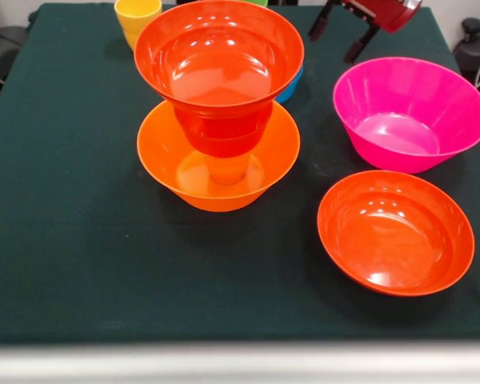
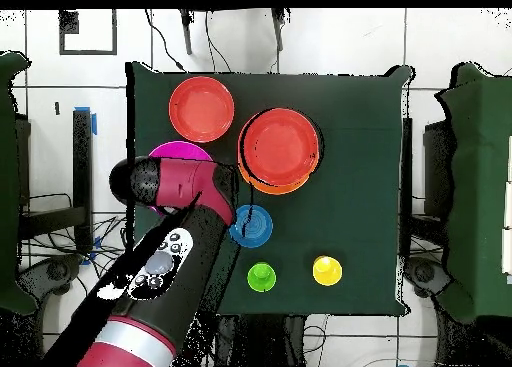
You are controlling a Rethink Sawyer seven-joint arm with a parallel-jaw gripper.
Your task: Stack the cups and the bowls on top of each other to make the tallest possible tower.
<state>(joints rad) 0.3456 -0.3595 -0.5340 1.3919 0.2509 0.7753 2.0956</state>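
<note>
A tower stands mid-table: a large orange bowl (image 1: 164,156) holds an orange cup (image 1: 228,170), a small red-orange bowl (image 1: 224,128) and a wide red-orange bowl (image 1: 218,52) on top. From overhead, the tower (image 2: 280,146) is right of centre. My gripper (image 1: 332,46) hangs open and empty at the top right, between the tower and the magenta-pink bowl (image 1: 408,112). In the overhead view the gripper (image 2: 237,207) is beside the small blue bowl (image 2: 255,228). A second wide red-orange bowl (image 1: 396,232) sits near the front right. A yellow cup (image 1: 138,18) stands at the back left.
The dark green cloth (image 1: 80,240) covers the table. A green cup (image 2: 261,276) and the yellow cup (image 2: 327,271) stand near the robot's side. The blue bowl (image 1: 293,84) peeks out behind the tower. My arm (image 2: 165,253) hides part of the magenta-pink bowl (image 2: 165,150).
</note>
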